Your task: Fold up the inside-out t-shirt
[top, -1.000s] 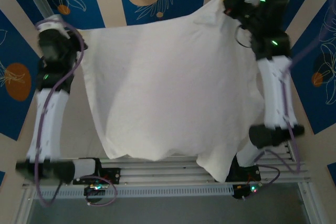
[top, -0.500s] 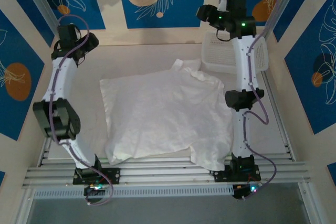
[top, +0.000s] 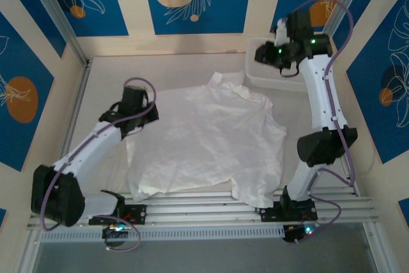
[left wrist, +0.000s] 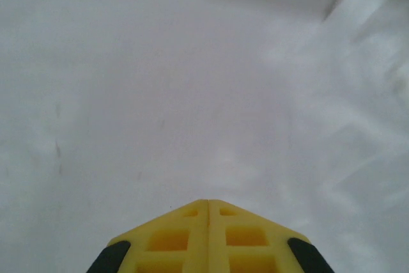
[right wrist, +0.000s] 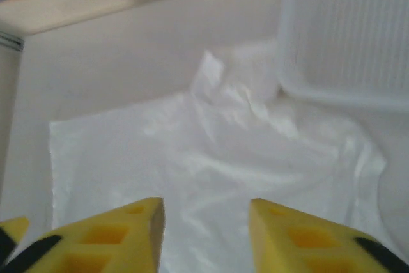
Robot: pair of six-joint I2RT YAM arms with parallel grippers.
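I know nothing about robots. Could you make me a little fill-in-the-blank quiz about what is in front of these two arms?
1. The white shirt lies spread out on the ____.
2. The left gripper is ____ (open or shut).
3. The right gripper is ____ (open or shut), with nothing between its fingers.
4. The basket stands at the far ____ (left or right), by the shirt's neck.

Missing words: table; shut; open; right.
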